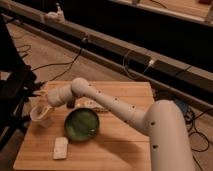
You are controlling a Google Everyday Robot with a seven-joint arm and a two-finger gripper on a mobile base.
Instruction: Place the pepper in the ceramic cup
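Observation:
The white ceramic cup (40, 114) stands near the left edge of the wooden table (125, 150). My gripper (46, 103) hangs just above the cup's rim, slightly to its right, at the end of the white arm (100, 102) that reaches in from the right. The gripper's open fingers show by the cup. The pepper is hidden: no red-orange piece shows at the gripper, in the cup's mouth or on the table.
A round green plate (81, 123) lies just right of the cup, under the arm. A flat white block (60, 147) rests near the front left edge. Small pale and dark items (91, 104) sit behind the plate. Cables run across the floor behind the table.

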